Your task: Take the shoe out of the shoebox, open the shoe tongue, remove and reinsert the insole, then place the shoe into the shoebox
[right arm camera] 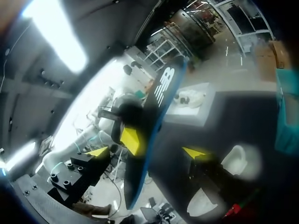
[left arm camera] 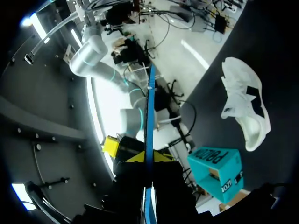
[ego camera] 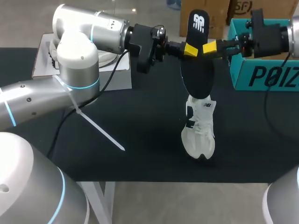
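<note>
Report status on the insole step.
Left pincer shut on insole, held upright above shoe. Right pincer at its opposite edge, grip unclear. Nothing blocking.

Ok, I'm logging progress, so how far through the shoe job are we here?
Done: the shoe sits on the table outside the shoebox, and the insole is out. In hand: the left hand holds the insole up above the shoe, the right hand close at its other side. Left: reinsert the insole, then box the shoe.

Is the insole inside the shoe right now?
No, the insole is held up in the air above the white shoe, outside it.
</note>
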`<state>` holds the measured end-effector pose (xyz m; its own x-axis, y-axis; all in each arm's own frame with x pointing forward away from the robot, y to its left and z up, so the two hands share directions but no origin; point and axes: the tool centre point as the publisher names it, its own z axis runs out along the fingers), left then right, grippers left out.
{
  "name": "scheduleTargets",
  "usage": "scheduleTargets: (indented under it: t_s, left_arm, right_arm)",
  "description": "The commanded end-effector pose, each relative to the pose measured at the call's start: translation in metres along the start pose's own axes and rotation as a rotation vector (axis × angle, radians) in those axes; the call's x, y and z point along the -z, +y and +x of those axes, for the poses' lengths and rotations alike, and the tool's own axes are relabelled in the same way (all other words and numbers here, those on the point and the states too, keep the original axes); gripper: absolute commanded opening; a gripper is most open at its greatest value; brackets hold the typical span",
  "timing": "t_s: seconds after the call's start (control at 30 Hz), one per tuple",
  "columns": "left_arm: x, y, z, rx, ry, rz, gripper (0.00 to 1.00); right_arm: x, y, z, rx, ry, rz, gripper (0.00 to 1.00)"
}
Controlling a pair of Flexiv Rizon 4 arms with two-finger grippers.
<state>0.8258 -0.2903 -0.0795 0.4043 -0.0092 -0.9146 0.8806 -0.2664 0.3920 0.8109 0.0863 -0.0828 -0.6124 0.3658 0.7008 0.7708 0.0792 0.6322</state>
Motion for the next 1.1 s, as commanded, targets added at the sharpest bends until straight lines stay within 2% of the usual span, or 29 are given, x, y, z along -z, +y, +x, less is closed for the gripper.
scheduleTargets:
  t_s: [0.03,0.07,0.13,0.23,0.33,0.4,0.5,0.6,1.1]
  left_arm:
    - [-0.001,0.000,0.001,-0.003,0.000,-0.001,0.00]
    - [-0.001,0.000,0.001,-0.003,0.000,-0.001,0.00]
    - [-0.001,0.000,0.001,-0.003,0.000,-0.001,0.00]
    - [-0.001,0.000,0.001,-0.003,0.000,-0.001,0.00]
    - [-0.001,0.000,0.001,-0.003,0.000,-0.001,0.00]
    - [-0.001,0.000,0.001,-0.003,0.000,-0.001,0.00]
    - [-0.001,0.000,0.001,-0.003,0.000,-0.001,0.00]
    - [-0.001,0.000,0.001,-0.003,0.000,-0.001,0.00]
    - [-0.001,0.000,0.001,-0.003,0.000,-0.001,0.00]
  right_arm:
    - [-0.006,0.007,-0.004,-0.004,0.000,0.035,1.00]
    - [-0.006,0.006,-0.005,-0.009,0.002,0.035,0.97]
    - [-0.007,0.005,-0.006,-0.013,0.004,0.035,0.71]
    - [-0.006,0.004,-0.007,-0.017,0.003,0.035,0.46]
    - [-0.005,0.001,-0.008,-0.023,0.001,0.033,0.36]
    - [-0.005,0.000,-0.008,-0.026,-0.001,0.032,0.18]
    - [-0.004,-0.002,-0.009,-0.033,-0.001,0.031,0.04]
    - [-0.005,-0.005,-0.008,-0.035,0.001,0.033,0.00]
    - [-0.008,-0.010,-0.007,-0.057,0.029,0.019,0.00]
